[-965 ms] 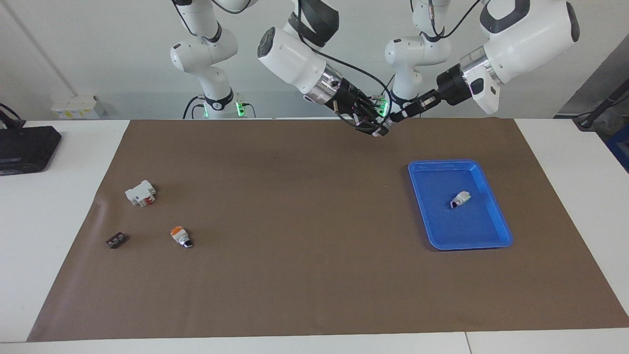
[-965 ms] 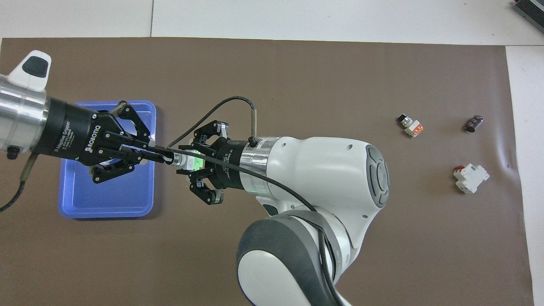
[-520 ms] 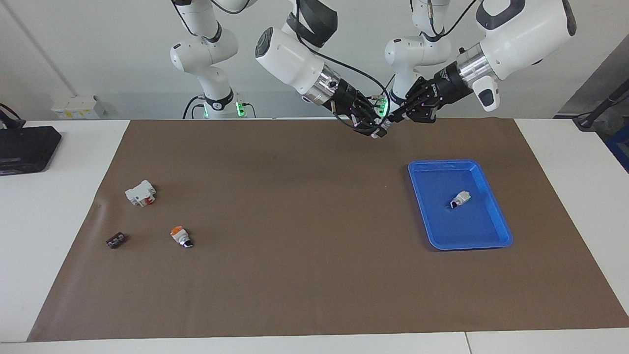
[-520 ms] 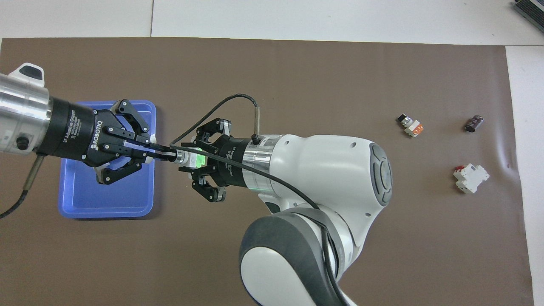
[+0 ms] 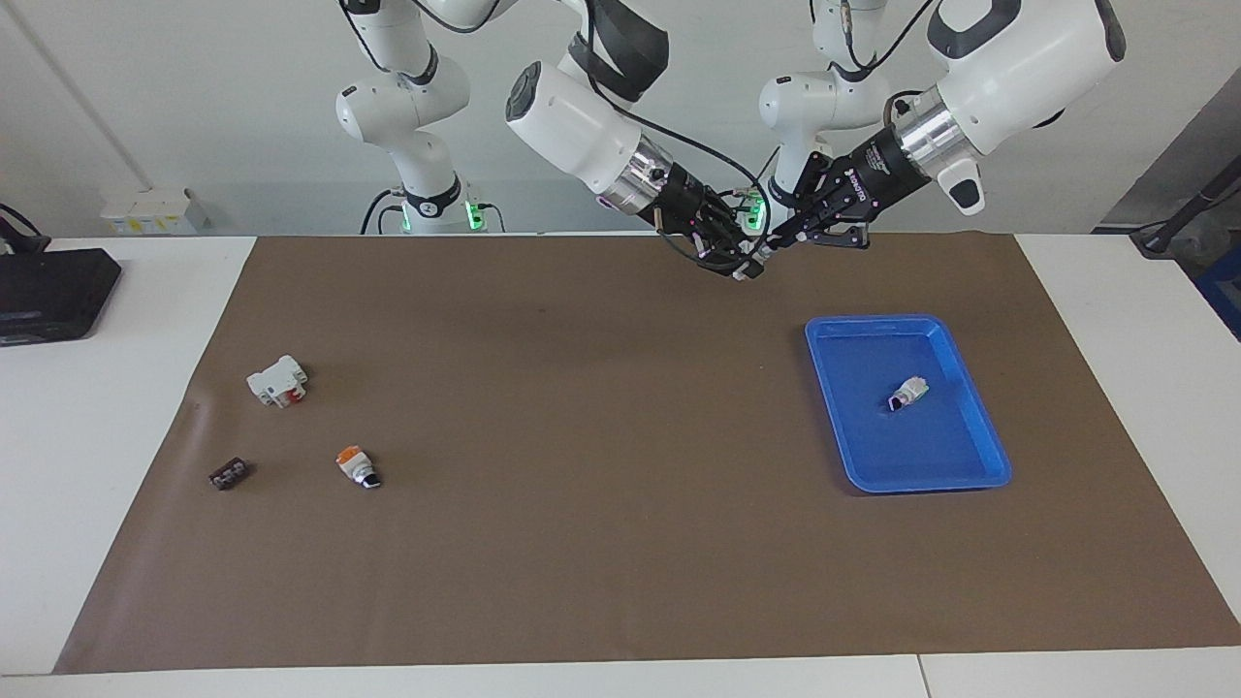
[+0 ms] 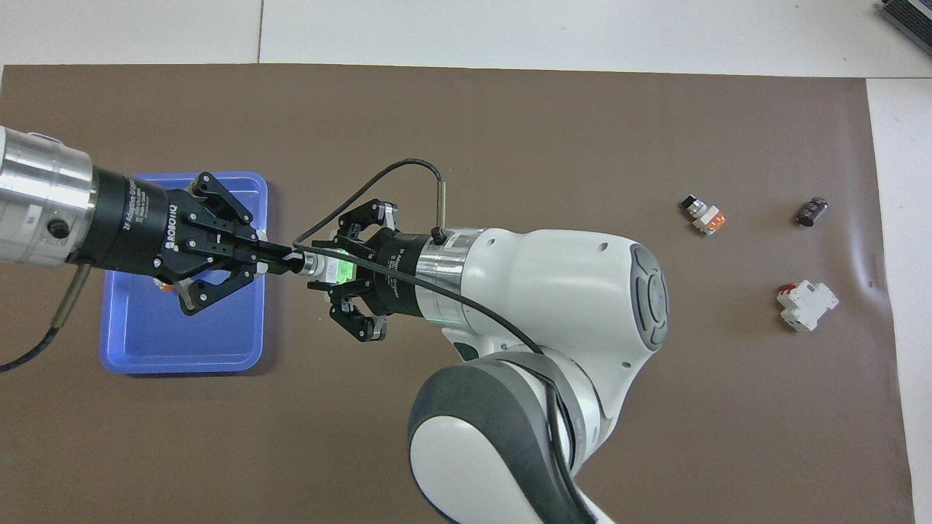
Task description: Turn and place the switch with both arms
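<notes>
- Facing view: right gripper (image 5: 739, 268) clamping the switch (image 5: 747, 271) in the air over the mat (image 5: 582, 543), left gripper (image 5: 766, 249) pinching its knob end; twisting should be staying on the switch's axis
- Overhead view: green patch showing, blue tray (image 6: 120, 349) waiting just beside

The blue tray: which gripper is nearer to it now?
Left. The left gripper is raised over the blue tray's edge. The right gripper is raised over the mat beside it; both hold the switch.
</notes>
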{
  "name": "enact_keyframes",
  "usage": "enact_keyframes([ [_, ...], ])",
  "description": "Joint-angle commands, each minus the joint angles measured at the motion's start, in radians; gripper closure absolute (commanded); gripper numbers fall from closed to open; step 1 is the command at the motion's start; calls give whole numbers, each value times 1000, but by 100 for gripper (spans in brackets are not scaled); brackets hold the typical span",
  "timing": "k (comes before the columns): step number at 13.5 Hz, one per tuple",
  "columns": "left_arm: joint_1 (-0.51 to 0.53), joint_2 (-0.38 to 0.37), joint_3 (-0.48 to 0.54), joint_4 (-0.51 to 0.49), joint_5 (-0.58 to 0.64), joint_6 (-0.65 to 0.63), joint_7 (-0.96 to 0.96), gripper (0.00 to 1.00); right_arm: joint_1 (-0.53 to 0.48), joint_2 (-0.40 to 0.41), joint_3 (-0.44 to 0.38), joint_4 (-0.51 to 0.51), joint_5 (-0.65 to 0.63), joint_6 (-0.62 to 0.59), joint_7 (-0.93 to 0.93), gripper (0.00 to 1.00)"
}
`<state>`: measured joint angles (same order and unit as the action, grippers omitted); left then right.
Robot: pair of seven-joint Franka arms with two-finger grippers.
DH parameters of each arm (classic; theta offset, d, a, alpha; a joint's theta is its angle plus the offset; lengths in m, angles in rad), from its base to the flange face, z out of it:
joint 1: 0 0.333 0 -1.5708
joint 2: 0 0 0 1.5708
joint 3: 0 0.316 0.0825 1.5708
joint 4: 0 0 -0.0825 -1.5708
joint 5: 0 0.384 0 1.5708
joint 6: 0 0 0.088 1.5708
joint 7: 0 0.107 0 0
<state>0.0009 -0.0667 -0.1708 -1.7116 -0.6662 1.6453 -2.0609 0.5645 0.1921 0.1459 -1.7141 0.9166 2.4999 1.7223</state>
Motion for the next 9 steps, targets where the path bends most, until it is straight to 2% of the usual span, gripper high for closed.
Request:
enact_keyframes([
  [1, 5, -18, 14, -49, 48, 129, -123, 100, 3, -17, 11, -2, -12, -19, -17, 100],
  [3, 5, -27, 14, -72, 50, 160, -188, 100, 3, -17, 11, -4, -12, -19, -17, 100],
  [9, 4, -30, 13, -82, 76, 171, -177, 100, 3, -17, 11, -2, -12, -21, -17, 100],
])
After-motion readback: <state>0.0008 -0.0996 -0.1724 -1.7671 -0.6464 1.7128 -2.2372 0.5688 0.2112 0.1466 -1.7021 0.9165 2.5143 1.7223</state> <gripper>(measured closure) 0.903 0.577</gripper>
